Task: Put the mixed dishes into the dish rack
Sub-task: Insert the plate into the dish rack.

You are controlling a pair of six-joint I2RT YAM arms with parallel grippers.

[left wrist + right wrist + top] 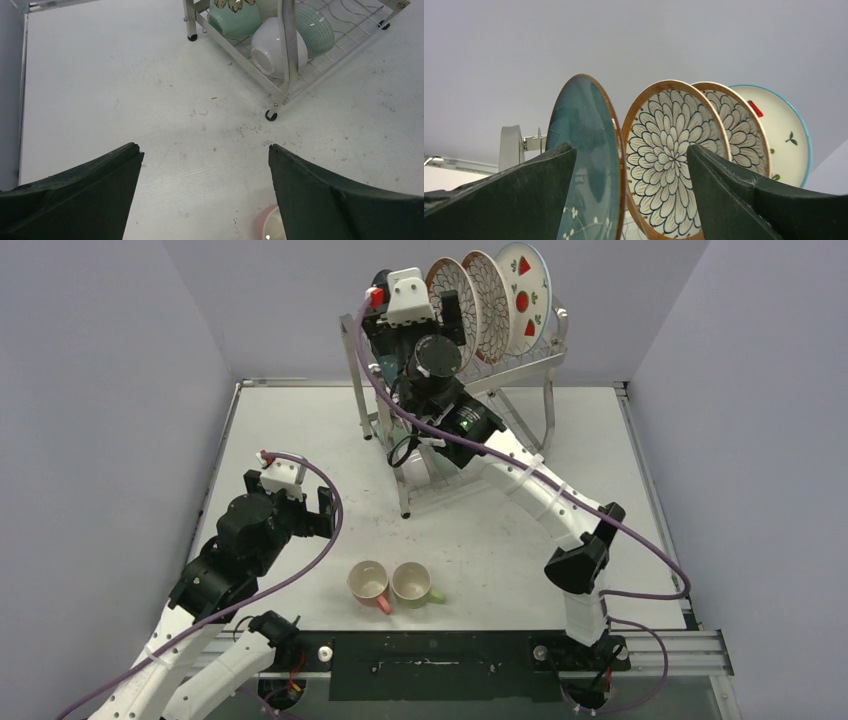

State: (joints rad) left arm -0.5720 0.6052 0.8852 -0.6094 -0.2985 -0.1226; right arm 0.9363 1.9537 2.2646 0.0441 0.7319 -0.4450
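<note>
Lab: bare walls (100, 360), arm-mounted table (300, 430).

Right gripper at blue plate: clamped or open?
Open. The right gripper has fingers wide apart, the blue plate on edge between them with a gap on one side; contact on the other, cannot tell.

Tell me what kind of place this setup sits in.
Probably a robot test cell in a lab, not a kitchen: plain grey walls box in a white table, a left arm and right arm are mounted at its near edge, and the only housewares are a dish rack, plates, bowls and mugs.
</note>
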